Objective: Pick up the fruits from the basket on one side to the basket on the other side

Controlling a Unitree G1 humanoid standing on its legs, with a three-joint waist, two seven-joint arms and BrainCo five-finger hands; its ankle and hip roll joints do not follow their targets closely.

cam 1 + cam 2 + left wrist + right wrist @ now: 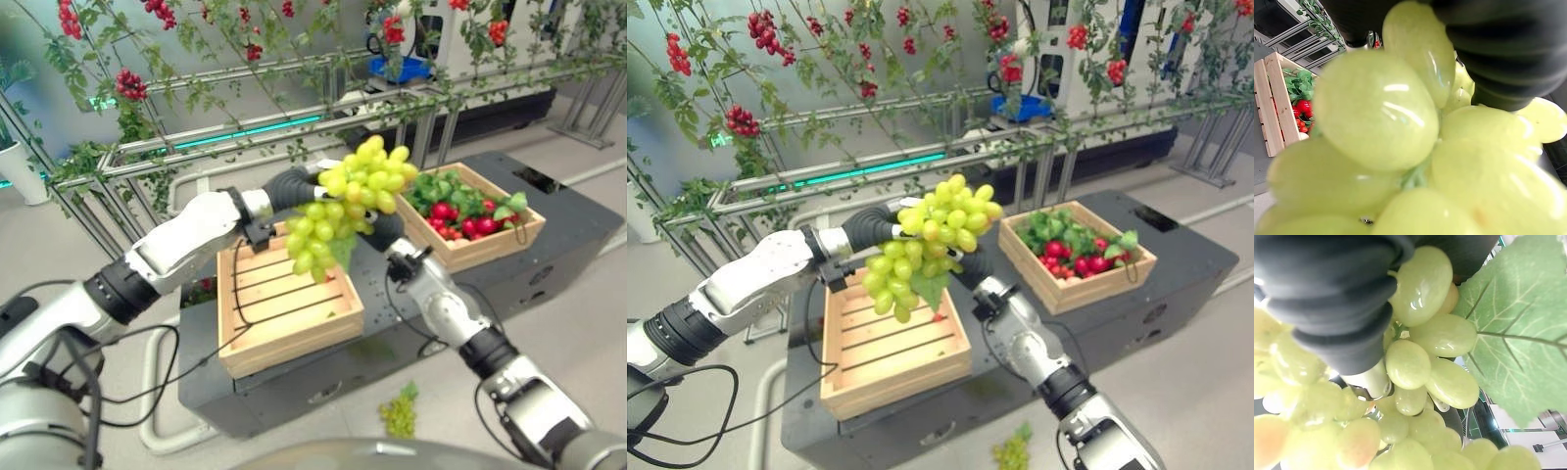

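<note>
From the head, the grapes (348, 206) hang high between both hands, over the empty crate (284, 304). In the wrist views the fingers show, pressed into the grapes. Best let the left hand release, so the right can take them to the other crate.

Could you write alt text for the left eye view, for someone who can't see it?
A bunch of green grapes is held up between two robot arms above an empty wooden basket on a dark platform. A second wooden basket to the right holds red fruit and green leaves, and another small bunch of grapes lies on the floor.
</note>
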